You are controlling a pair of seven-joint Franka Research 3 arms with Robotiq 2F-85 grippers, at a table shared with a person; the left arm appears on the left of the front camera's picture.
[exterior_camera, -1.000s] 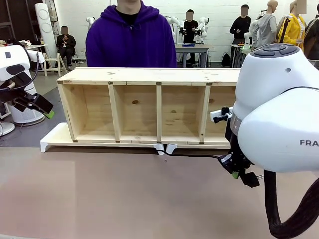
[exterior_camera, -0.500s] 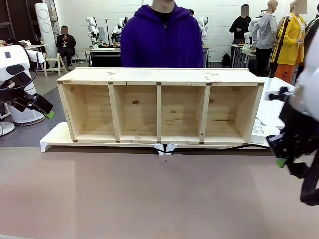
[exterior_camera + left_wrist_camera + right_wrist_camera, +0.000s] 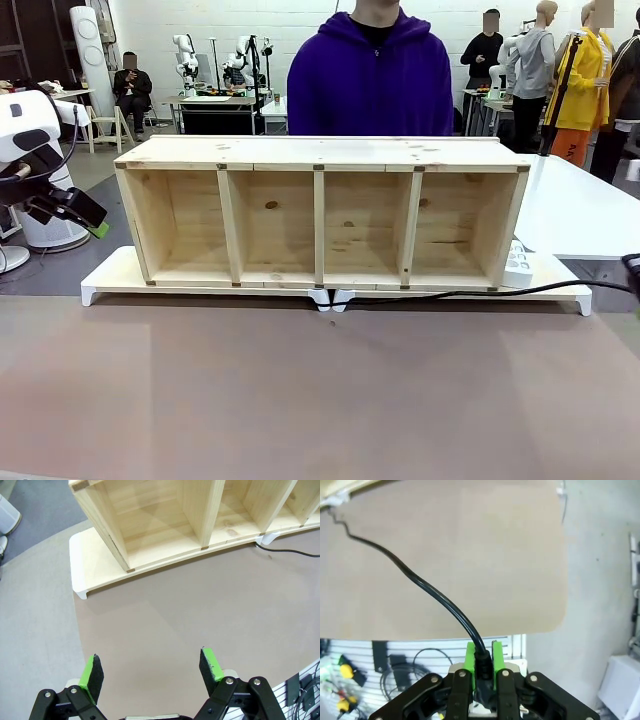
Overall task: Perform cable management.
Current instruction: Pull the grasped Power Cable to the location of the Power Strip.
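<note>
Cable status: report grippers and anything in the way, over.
Left gripper: jaws open, empty. Right gripper: jaws shut on cable, strung rightward along the shelf front. Person behind shelf, off the line.

Four-compartment wooden shelf (image 3: 300, 152) on white board (image 3: 108, 275), person (image 3: 370, 85) in purple hoodie behind

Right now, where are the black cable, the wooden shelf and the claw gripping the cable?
cable (image 3: 435, 596), right wrist view, mid-stretch of the cord.
wooden shelf (image 3: 320, 152), front view, its top board.
right gripper (image 3: 483, 656), right wrist view, midway between its two fingertips, shut on the cable.
</note>
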